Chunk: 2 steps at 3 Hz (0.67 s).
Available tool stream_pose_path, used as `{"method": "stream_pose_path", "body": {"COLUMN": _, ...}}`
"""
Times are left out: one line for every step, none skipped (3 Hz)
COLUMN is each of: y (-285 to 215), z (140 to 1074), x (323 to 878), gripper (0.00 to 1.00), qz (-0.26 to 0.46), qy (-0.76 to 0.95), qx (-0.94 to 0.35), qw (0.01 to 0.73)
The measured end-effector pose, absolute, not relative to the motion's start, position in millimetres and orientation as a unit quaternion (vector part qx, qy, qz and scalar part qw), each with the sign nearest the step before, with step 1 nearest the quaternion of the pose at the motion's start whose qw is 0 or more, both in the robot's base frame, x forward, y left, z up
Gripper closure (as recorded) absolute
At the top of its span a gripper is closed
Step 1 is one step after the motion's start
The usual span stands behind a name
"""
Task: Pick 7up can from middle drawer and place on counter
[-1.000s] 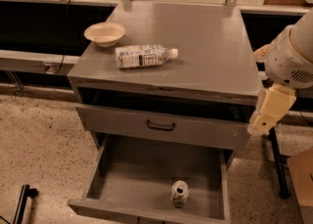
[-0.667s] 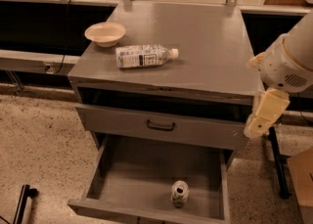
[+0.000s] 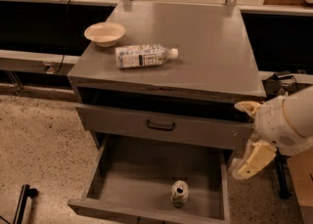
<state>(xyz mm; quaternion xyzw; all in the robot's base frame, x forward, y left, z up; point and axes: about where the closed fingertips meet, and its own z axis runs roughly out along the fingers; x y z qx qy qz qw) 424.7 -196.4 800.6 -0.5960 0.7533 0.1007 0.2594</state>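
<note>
Bowl (image 3: pixel 104 33) and plastic bottle (image 3: pixel 144 56) sat on the table's (image 3: pixel 210 37) left side, the 7up can (image 3: pixel 179 193) stood upright near the front of the open middle drawer (image 3: pixel 142 179), and the arm (image 3: pixel 286 120) hung bent at far right, claw (image 3: pixel 252 162) pointing down beside the drawer, honestly couldn't tell if wide or narrow.

open-topped middle drawer (image 3: pixel 137 174), floor bare around 7up can (image 3: pixel 179 193), gripper (image 3: pixel 252 161) outside its right wall, bottle (image 3: pixel 144 56) and bowl (image 3: pixel 104 33) on counter (image 3: pixel 210 47) left
</note>
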Motion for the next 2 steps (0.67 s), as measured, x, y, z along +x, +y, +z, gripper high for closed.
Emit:
{"method": "stream_pose_path", "body": {"y": -210.4, "z": 807.6, "x": 431.8, "gripper": 0.0, "qz": 0.073, "qy": 0.746, "qx": -0.591, "qw": 0.299}}
{"method": "stream_pose_path", "body": {"y": -195.8, "z": 783.2, "x": 441.5, "gripper": 0.0, "qz": 0.102, "qy": 0.742, "qx": -0.599, "qw": 0.284}}
